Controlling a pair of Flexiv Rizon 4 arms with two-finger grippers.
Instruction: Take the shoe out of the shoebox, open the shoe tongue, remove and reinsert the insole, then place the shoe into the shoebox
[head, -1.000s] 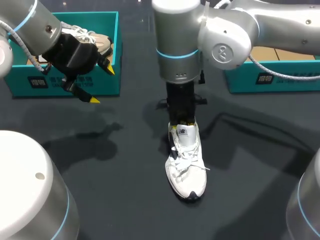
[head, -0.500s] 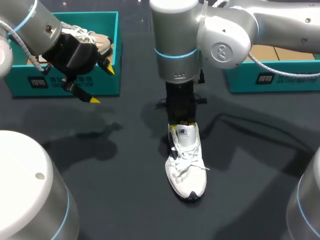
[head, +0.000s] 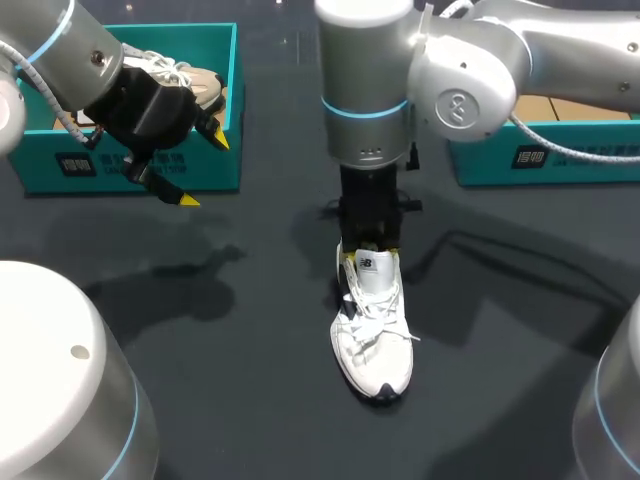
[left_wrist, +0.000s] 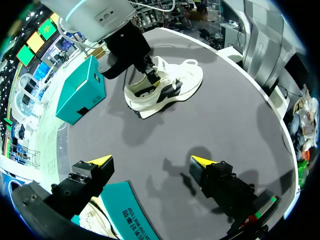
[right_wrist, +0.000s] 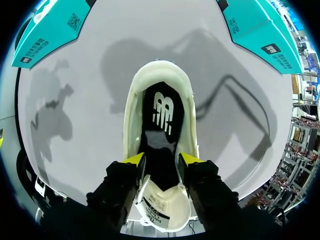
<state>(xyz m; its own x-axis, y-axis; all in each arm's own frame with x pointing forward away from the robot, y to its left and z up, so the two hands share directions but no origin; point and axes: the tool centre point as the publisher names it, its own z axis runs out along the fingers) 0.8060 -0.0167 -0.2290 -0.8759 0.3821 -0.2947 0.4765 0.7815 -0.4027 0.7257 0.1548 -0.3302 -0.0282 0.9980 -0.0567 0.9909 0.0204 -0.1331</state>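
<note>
A white shoe (head: 372, 330) lies on the dark table's middle, toe toward the front edge. My right gripper (head: 365, 252) hangs straight down over its mouth. In the right wrist view that gripper (right_wrist: 161, 160) has its yellow tips a little apart at the mouth, just ahead of the raised white tongue (right_wrist: 161, 210). The black insole (right_wrist: 161, 115) lies flat inside the shoe, ahead of and under the fingers, with nothing pinched between them. My left gripper (head: 190, 165) is wide open and empty in front of the left teal shoebox (head: 130, 165). From the left wrist, the shoe (left_wrist: 167, 85) is far ahead.
The left shoebox holds another pale shoe (head: 185, 80). A second teal shoebox (head: 545, 155) stands at the back right. Bare dark table (head: 230, 340) surrounds the white shoe.
My right arm has shifted slightly to the right above the shoe, and its fingers have spread a little. The shoe and left arm have not moved.
</note>
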